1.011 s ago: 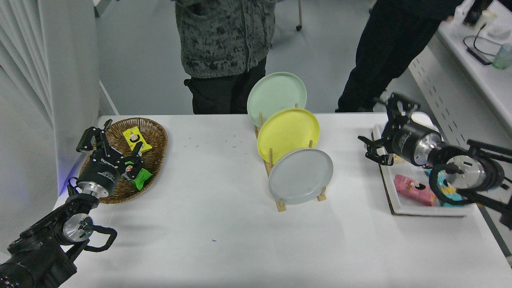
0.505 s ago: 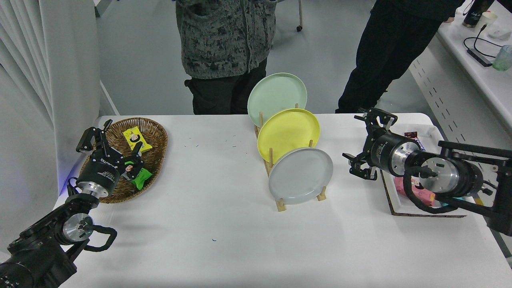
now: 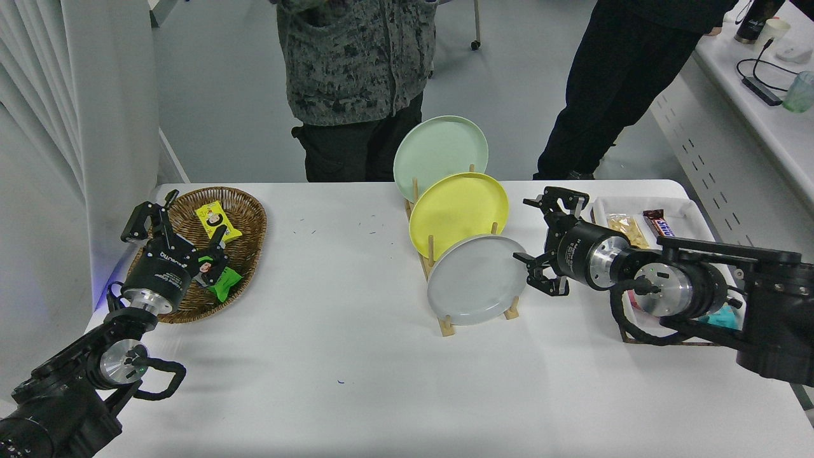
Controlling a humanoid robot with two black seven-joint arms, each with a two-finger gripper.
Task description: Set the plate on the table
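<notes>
The light-grey plate [image 3: 477,280] stands tilted in the front slot of a wooden rack [image 3: 445,326] on the white table [image 3: 356,369]. Behind it in the rack stand a yellow plate [image 3: 458,210] and a pale green plate [image 3: 439,149]. My right gripper [image 3: 533,236] is open and empty, just right of the grey plate's right rim, one finger near the rim's upper right, the other at its right side. My left gripper [image 3: 175,219] is parked at the lower left over a wicker basket; it is open.
The wicker basket [image 3: 245,216] with snack packs sits at the left. A white tray [image 3: 668,207] with snack bars sits at the right, partly under my right arm. Two people [image 3: 356,76] stand at the far side. A side counter [image 3: 772,95] with cables and a cup is at the far right.
My right arm has swung left from over the tray to the grey plate's right rim. The left arm and the plates have not moved.
</notes>
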